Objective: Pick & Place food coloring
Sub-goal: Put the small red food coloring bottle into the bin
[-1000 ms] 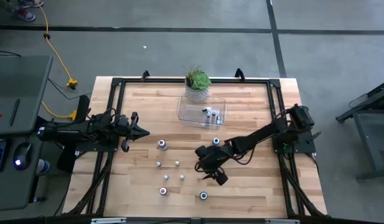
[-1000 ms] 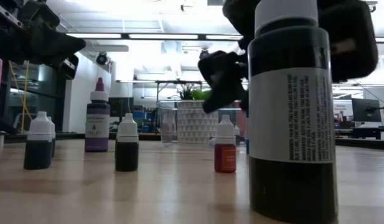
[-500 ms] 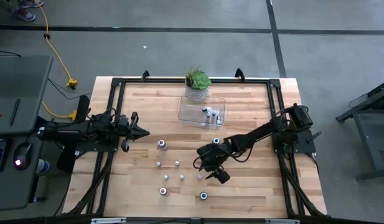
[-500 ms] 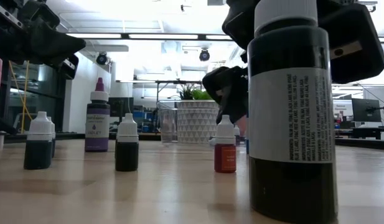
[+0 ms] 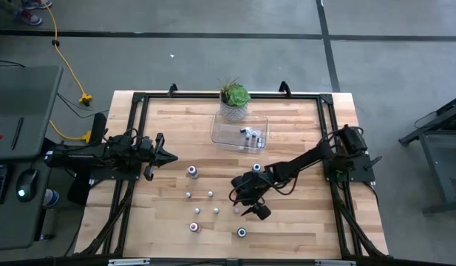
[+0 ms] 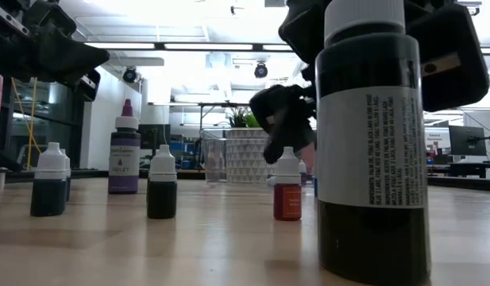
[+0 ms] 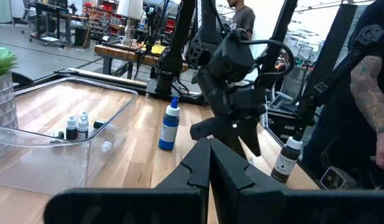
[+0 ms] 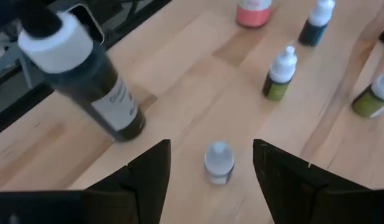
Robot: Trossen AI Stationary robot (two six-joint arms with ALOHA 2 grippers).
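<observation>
Small food coloring bottles stand upright on their bases on the wooden table (image 5: 301, 222). Among them are a purple one (image 5: 191, 171), a blue one (image 5: 256, 168), a pink one (image 5: 194, 227) and a big dark one (image 5: 242, 232) (image 6: 372, 159). My right gripper (image 5: 244, 206) (image 8: 207, 186) is open and hangs over a little white-capped red bottle (image 8: 218, 163) (image 6: 287, 191), one finger on either side, apart from it. My left gripper (image 5: 167, 155) (image 7: 210, 163) waits shut at the table's left.
A clear tray (image 5: 240, 131) near the far edge holds a few tiny bottles (image 5: 246, 133). A potted plant (image 5: 234, 100) stands just behind it. Several small bottles (image 5: 210, 194) stand to the left of my right gripper. A person (image 7: 366, 93) stands beyond the table.
My right gripper has shifted slightly above the small bottles and come down a little over the white cap of the small red bottle. The bottles have stayed where they were.
</observation>
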